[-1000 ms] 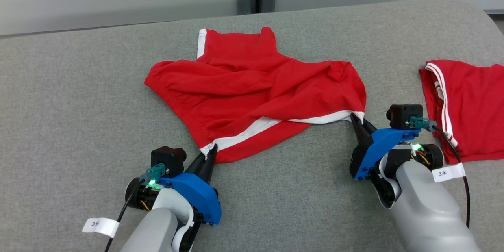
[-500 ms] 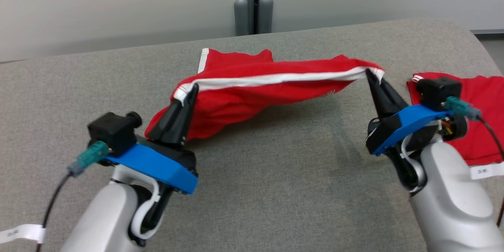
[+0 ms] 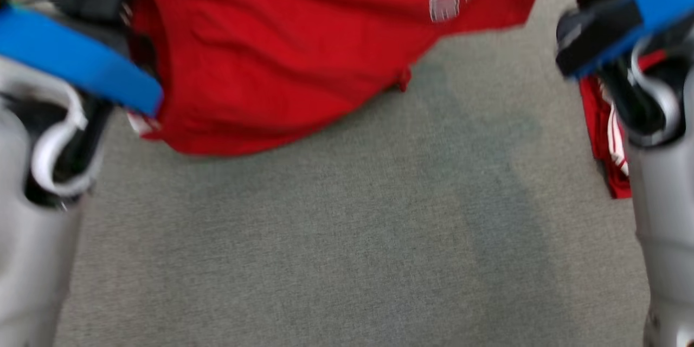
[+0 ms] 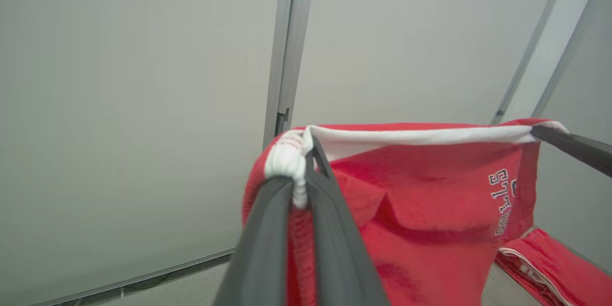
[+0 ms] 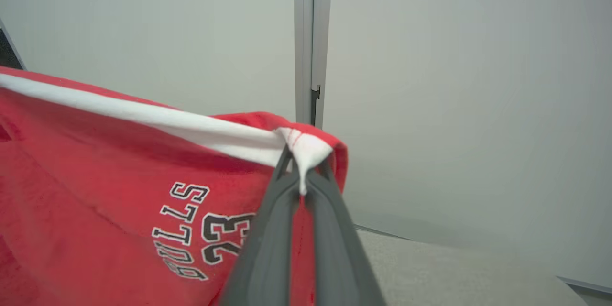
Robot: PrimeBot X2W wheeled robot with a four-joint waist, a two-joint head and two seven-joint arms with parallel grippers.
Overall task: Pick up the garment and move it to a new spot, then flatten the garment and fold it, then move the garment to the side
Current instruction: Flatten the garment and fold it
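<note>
Count: two red pieces of clothing, two grippers, one bench.
Garment (image 3: 282, 54): up in the air, stretched between both grippers, hanging down over the far half of the bench (image 3: 347, 238); cannot tell whether the lowest fold touches the cloth top, as the head view is blurred.
White band (image 4: 420, 135): pulled nearly straight along the top edge, running from one gripper to the other.
Lettering (image 5: 191, 229): dark-outlined letters and "23" on the side facing the wrist cameras, turned sideways.
Left gripper (image 4: 301, 177): closed tight on the bunched white corner at the garment's left end.
Right gripper (image 5: 303, 172): closed tight on the white corner at the garment's right end.
Second garment (image 3: 604, 135): red with white stripes, lying flat at the bench's right side, partly behind the right arm.
Open room: broad bare grey cloth on the near and middle bench, between the two arms.
Surroundings: pale wall (image 4: 143, 105) beyond the bench, with a grey upright post (image 5: 308, 43) behind the raised garment.
</note>
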